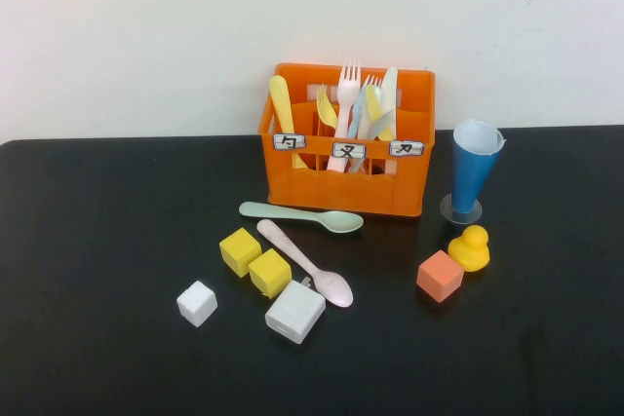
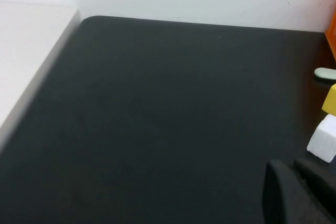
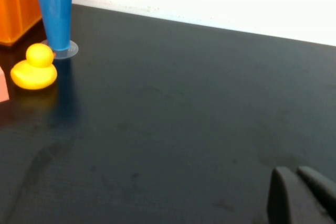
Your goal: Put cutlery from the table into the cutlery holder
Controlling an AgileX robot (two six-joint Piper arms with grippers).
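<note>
left tool (image 2: pixel 302 190): well above the bare black counter (image 1: pixel 97 241), fingers pressed together. pale green plastic spoon (image 1: pixel 302 216) and pale pink plastic spoon (image 1: pixel 307 265): lying before the orange slotted plastic crate (image 1: pixel 346 187). right tool (image 3: pixel 304 195): fingers together, over the counter's right side.

Two spoons (image 1: pixel 302 217) lie before the crate (image 1: pixel 346 192); cup (image 1: pixel 473 170) stands right

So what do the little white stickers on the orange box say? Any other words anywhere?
Left label on the orange crate: "勺".
Middle label: "叉".
Right label: "刀".
No other writing shows, not on the blue cup either.
The left gripper and right gripper are held well above the table, fingers together.
</note>
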